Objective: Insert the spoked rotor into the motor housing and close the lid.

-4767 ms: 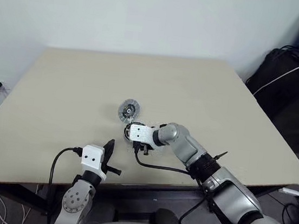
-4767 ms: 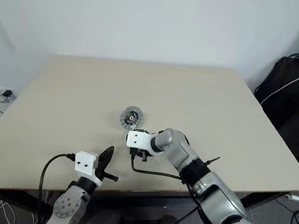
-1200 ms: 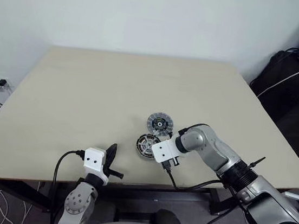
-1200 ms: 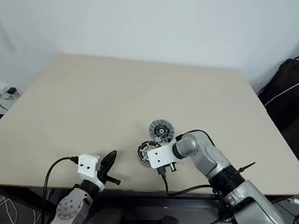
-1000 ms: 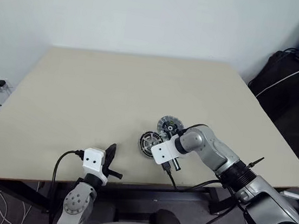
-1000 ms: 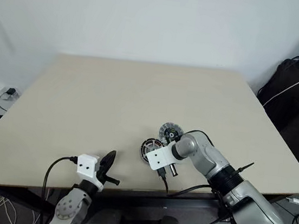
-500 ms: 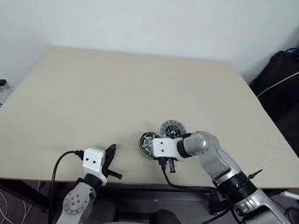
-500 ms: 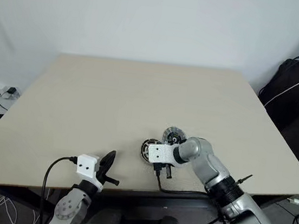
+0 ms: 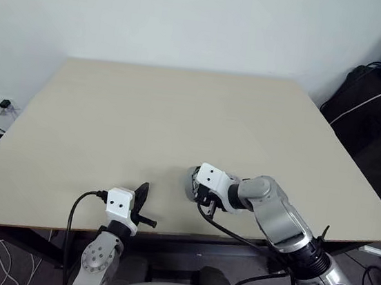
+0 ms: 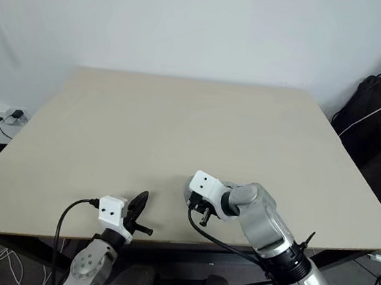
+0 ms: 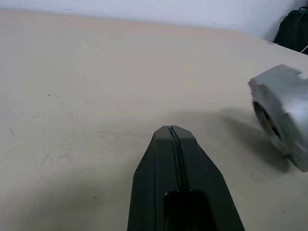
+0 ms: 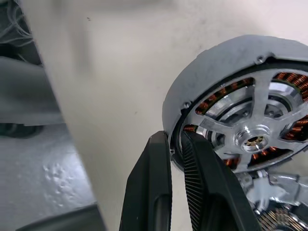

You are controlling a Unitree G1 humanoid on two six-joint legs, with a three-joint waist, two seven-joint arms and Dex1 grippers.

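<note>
Item 1, motor housing (image 12: 231, 86): round part with a grey rim and reddish-copper windings, was held tilted up off the beige table (image 9: 145, 116) near its front edge. In the right wrist view the spoked rotor (image 12: 255, 137) sat inside it, silver spokes and hub over the windings. A further shiny toothed piece lay just beside the housing; it may have been the lid, but the view was too partial to tell.

Item 2, right gripper (image 12: 174, 144): its 2 black fingers were nearly together, 1 outside and 1 inside the housing's rim, pinching that rim. The right arm reached in from the right with the wrist bent steeply down and toward the left; in the head views its white wrist block hid most of the housing.

Item 3, left gripper (image 9: 141, 199): fingers pressed fully together, holding nothing, pointing forward and about level, low over the table's near edge, well apart from the housing.
</note>
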